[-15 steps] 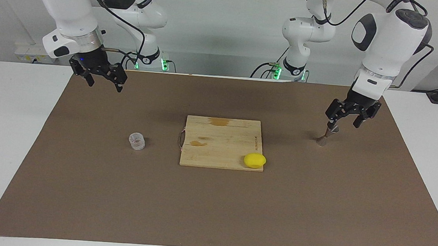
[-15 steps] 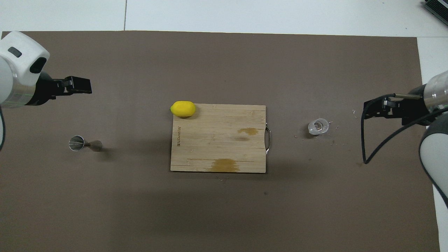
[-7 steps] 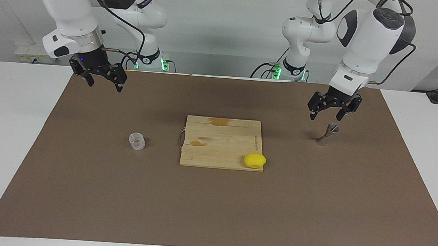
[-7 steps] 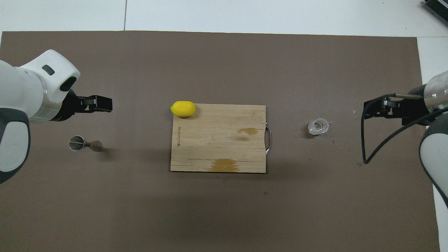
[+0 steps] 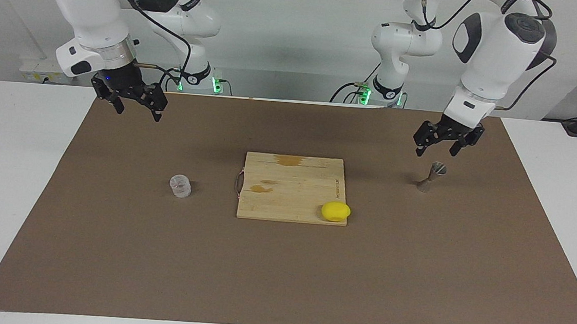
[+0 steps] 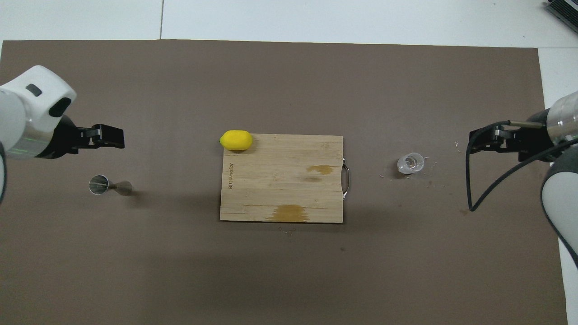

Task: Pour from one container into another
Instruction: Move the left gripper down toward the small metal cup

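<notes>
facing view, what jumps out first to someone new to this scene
The bright yellow lemon sits on a corner of the pale wooden cutting board at the middle of the brown mat. The small clear glass cup stands toward the right arm's end, the hourglass-shaped metal jigger toward the left arm's end. The open left end effector hangs above the jigger.

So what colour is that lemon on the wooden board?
Bright yellow. The lemon shows best in the overhead view.
</notes>
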